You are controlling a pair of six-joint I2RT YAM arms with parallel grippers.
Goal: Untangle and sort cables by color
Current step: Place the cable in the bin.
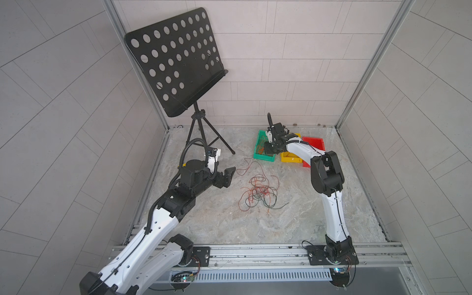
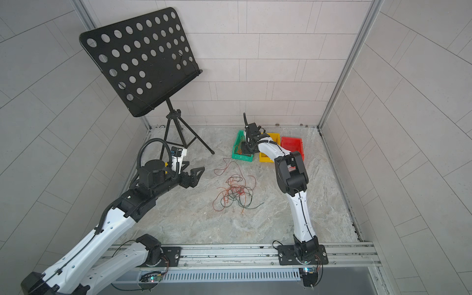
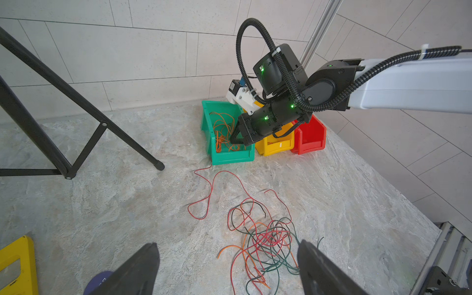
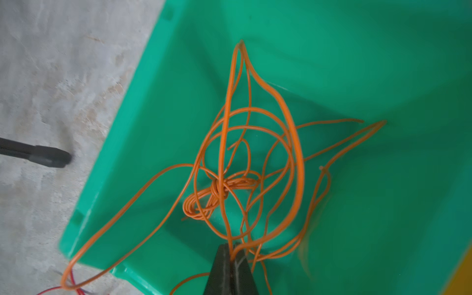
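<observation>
The right hand (image 4: 233, 251) is pinched shut on 1 orange cable (image 4: 224, 127) inside the green bin (image 3: 229, 158) near the far edge of the desk (image 1: 306, 217). The left hand (image 3: 228, 245) gapes wide, empty, beside the mid-desk tangle (image 1: 259, 191). Strands look light, limp, snag-prone; I'd take a free end.

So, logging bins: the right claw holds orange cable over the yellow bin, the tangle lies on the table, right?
Wrong bin: the right claw holds orange cable over the green bin, as the right wrist view shows. The tangle does lie on the table.
</observation>
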